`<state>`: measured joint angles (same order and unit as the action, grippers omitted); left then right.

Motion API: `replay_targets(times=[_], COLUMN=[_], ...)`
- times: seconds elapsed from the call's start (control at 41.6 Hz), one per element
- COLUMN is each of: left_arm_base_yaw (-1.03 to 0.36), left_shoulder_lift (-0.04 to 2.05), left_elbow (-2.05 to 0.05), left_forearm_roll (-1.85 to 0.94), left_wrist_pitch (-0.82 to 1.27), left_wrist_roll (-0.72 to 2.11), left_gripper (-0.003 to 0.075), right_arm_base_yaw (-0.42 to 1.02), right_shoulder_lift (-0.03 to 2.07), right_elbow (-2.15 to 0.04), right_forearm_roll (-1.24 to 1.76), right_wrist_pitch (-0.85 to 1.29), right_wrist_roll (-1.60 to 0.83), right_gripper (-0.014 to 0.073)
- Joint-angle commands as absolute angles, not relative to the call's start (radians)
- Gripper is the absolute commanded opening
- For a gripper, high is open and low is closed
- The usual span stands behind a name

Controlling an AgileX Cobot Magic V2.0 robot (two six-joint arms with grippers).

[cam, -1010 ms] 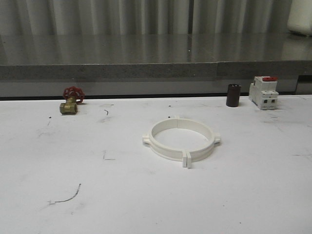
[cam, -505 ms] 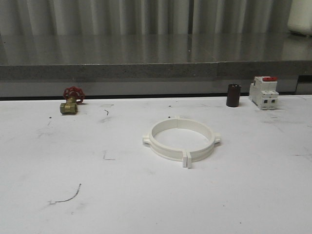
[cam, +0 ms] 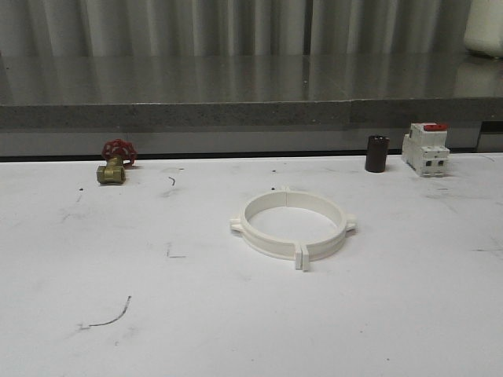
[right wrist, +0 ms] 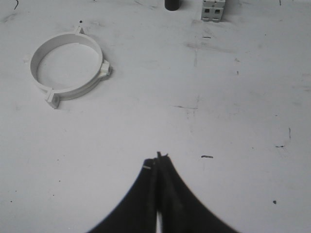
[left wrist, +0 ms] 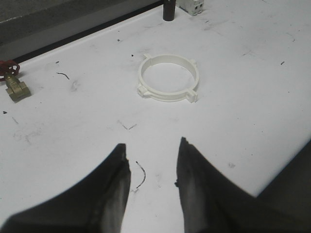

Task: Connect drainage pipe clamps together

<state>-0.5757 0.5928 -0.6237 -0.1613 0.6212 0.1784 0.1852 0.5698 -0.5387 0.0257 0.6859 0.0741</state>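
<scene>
Where the drainage pipe clamps (cam: 292, 224) lie joined, no writing reads.

no readable text, labels (or numbers) anywhere

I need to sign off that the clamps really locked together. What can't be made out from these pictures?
- Clamps: whether the tabs are latched; the seams are too small in the front view and both wrist views.
- Breaker: its markings, too small in the front view; cut off by the edge in the left wrist view.
- White object behind the counter: cut off by the front view's edge.
</scene>
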Motion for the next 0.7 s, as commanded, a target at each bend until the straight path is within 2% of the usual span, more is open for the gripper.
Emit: replay_targets(times=[0.0, 0.673], left_arm_base_yaw=[-0.576, -0.576], left_shoulder_lift=[0.593, 0.593], left_elbow=[-0.650, -0.650], left_forearm_roll=[-0.179, -0.167], left_wrist_pitch=[0.550, 0.468], left_wrist_roll=[0.179, 0.179], left_gripper=[0.0242, 0.0239], right_arm_base_yaw=[0.181, 0.181], right_shoulder_lift=[0.568, 0.568], right_elbow=[-0.562, -0.562], right_forearm_roll=[0.012, 0.012], right_wrist_pitch=[0.619, 0.623], right_wrist_roll=[0.066, 0.066], right_gripper=[-0.0116, -0.0116])
